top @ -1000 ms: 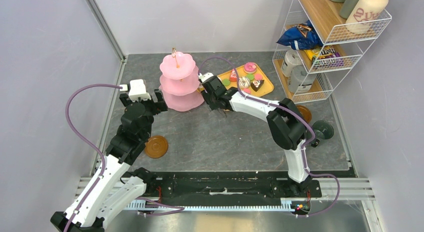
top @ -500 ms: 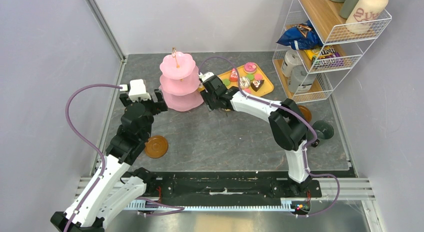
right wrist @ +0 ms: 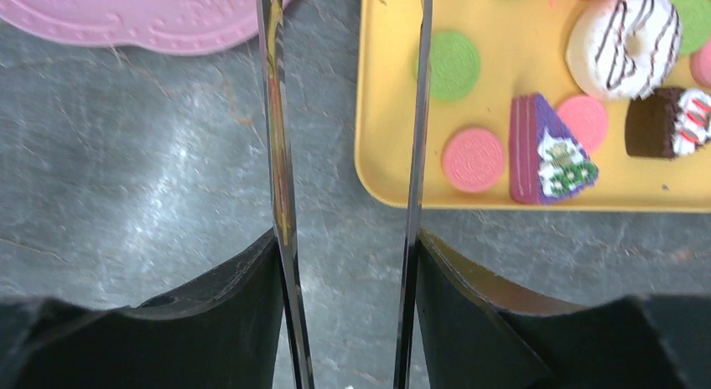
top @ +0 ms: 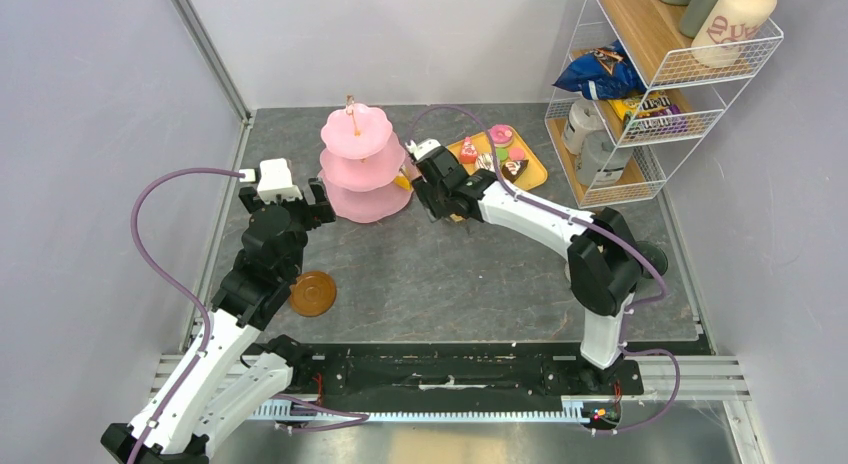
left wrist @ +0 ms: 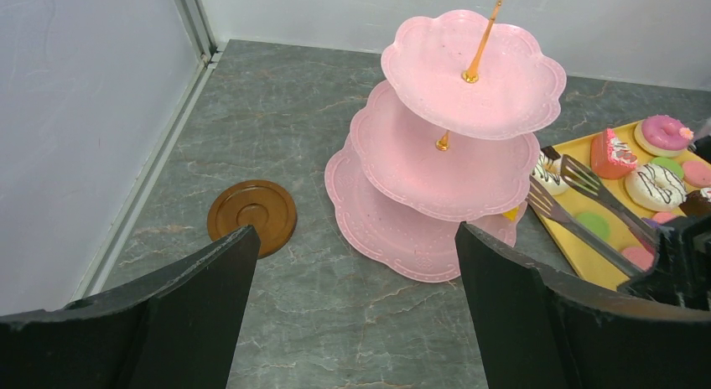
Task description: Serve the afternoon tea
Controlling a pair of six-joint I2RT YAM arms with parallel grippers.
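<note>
The pink three-tier stand [top: 357, 164] [left wrist: 453, 146] stands at the back of the table, with a small yellow piece [left wrist: 511, 213] at its bottom tier's right edge. To its right the yellow tray [top: 533, 172] [right wrist: 503, 87] holds a purple cake wedge [right wrist: 549, 150], a white donut [right wrist: 625, 28], a green macaron [right wrist: 453, 64] and a pink macaron [right wrist: 474, 158]. My right gripper [top: 440, 196] [right wrist: 348, 246] holds metal tongs [right wrist: 277, 154] [left wrist: 587, 184]; their arms are spread and carry nothing, and they reach over the tray's left edge. My left gripper [top: 300, 199] [left wrist: 356, 234] is open, left of the stand.
A brown saucer [top: 312, 293] [left wrist: 251, 215] lies on the table by the left arm. At the back right a wire shelf [top: 650, 84] carries a blue crisp bag [top: 598, 74], a yellow candy packet [top: 645, 109] and a cream bottle [top: 735, 24]. Walls close in on the left and back.
The right gripper has drawn away from the stand toward the tray, its elbow swinging right, and the tongs have spread wider. The left arm has not moved.
</note>
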